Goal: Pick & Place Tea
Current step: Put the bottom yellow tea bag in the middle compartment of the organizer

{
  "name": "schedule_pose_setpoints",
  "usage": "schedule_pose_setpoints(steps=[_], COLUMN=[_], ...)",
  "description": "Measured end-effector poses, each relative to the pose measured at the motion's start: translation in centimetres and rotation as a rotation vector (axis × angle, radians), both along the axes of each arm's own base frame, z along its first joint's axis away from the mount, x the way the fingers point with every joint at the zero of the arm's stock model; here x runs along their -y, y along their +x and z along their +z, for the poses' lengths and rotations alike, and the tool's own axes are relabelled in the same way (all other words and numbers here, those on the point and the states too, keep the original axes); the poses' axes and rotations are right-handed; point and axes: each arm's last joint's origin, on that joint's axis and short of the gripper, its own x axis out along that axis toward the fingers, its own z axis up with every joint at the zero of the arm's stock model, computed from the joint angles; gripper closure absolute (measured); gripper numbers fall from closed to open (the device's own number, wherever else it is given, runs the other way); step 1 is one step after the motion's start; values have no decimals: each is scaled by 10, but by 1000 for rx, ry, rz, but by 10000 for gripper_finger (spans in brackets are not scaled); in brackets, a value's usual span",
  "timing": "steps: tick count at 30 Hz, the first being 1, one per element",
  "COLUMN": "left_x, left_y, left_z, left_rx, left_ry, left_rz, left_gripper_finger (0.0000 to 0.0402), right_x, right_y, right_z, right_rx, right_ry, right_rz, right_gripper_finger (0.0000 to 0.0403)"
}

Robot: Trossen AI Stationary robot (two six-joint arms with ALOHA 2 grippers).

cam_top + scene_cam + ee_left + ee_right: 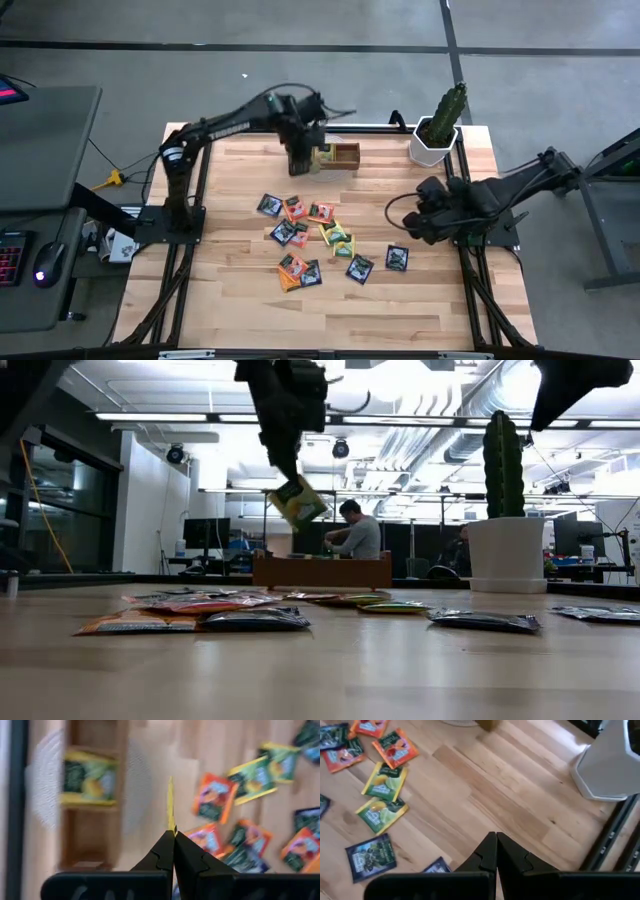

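Sachet point(297, 502) edge-on between left pincer point(173, 836) tips

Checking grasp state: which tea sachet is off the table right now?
The yellow-green sachet pinched in the left gripper, hanging tilted above the wooden tray. Every other loose sachet lies flat on the table.

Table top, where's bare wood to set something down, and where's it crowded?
Bare wood: the table's near strip below the sachets, its left side beside the left arm's base, and the stretch between sachets and plant pot. Crowded: the middle, and around the tray.
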Motion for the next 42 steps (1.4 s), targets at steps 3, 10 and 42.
schedule_pose_setpoints(steps=[3, 10, 42], left_x=[-21, -55, -51], left_y=[4, 20, 72], left_z=[11, 3, -67], left_rx=[-1, -108, -227], left_ry=[48, 84, 225], left_rz=[10, -2, -108], left_gripper_finger=[401, 401, 401], right_x=[5, 10, 12], right_y=[-11, -26, -32], right_z=[-13, -59, -106], right_rx=[10, 127, 216], right_ry=[12, 162, 178], right_rz=[-5, -2, 90], right_gripper_finger=[402, 402, 402])
